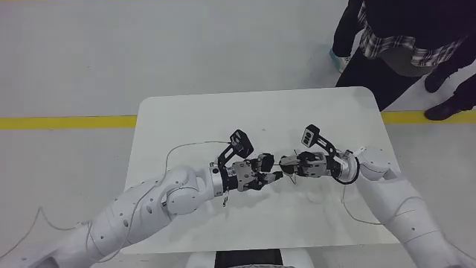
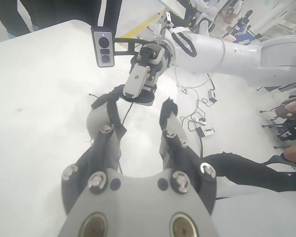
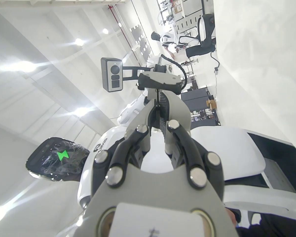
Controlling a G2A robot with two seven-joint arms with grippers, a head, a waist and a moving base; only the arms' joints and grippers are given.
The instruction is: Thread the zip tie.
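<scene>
Top view is showing both grippers meeting above the table (image 1: pixel 186 119). The right gripper (image 3: pixel 158 104) is pinching the zip tie (image 2: pixel 127 114) tight. The left gripper (image 2: pixel 138 107) is gaping wide, holding nothing. Threading is seemingly pending, and the next move is calling for a regrasp of the loose end.

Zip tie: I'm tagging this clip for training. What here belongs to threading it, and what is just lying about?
In the job:
zip tie
right gripper, shut on it
left gripper, open, facing the right one

Lying about:
table
cabled box on the floor
yellow floor line
</scene>
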